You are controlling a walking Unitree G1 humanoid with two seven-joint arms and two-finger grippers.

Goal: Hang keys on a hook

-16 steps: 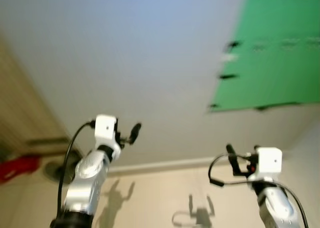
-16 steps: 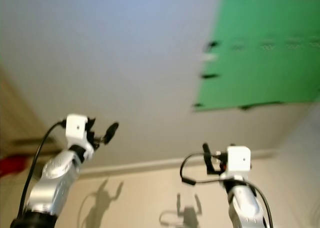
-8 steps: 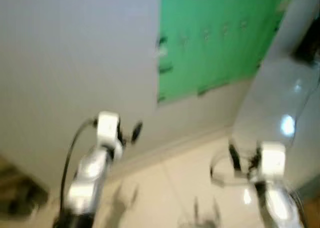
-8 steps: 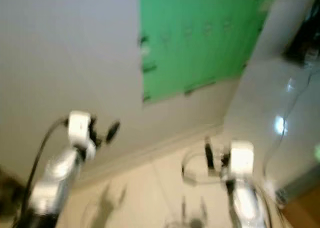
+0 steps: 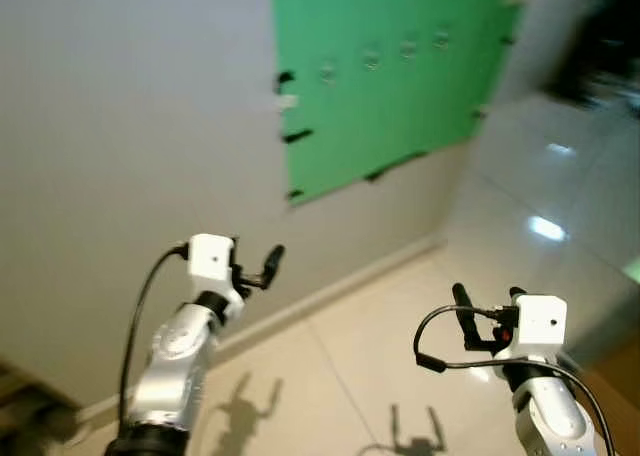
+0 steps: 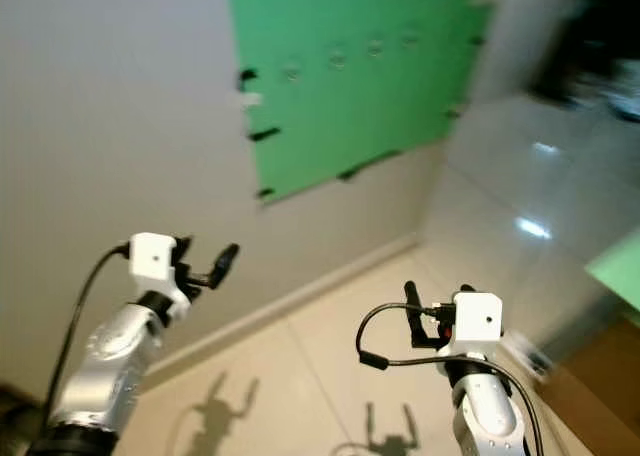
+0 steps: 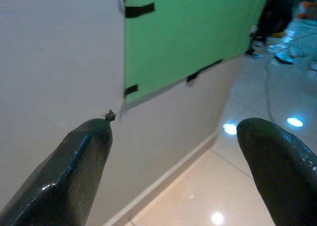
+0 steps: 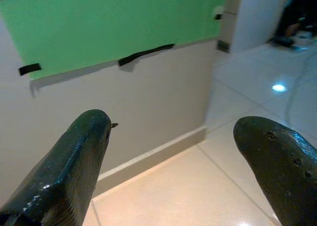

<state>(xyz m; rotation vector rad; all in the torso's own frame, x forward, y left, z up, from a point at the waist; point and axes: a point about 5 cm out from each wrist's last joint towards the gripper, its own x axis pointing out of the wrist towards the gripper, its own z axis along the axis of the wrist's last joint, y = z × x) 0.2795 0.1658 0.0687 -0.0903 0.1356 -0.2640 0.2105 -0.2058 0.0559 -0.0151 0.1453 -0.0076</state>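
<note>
In the left eye view two silver arms are raised before a pale grey wall (image 5: 130, 106), the left gripper (image 5: 262, 268) up and to the left, the right gripper (image 5: 470, 321) lower and to the right; whether either stands wide or narrow cannot be told from here. One green sheet (image 5: 400, 96) is fixed to the wall with about five black tape strips (image 5: 297, 135) along its edges, up and ahead of both grippers, and four small hooks (image 5: 371, 58) sit in a row across its upper part, blurred. No keys can be made out. The right eye view gives the same scene: glossy cream floor tiles (image 6: 330, 376) under the grippers, a baseboard (image 6: 300, 296) where wall meets floor, and the arms' two shadows on the tiles. In the left wrist view the two black fingers (image 7: 74, 171) stand wide apart with nothing between them, the green sheet ahead and light spots on the floor beyond. In the right wrist view the two fingers (image 8: 69, 171) are likewise wide apart and hold nothing, with the sheet's lower edge, taped, ahead above the grey wall, and tiled floor running off past a white corner (image 8: 247, 18)
</note>
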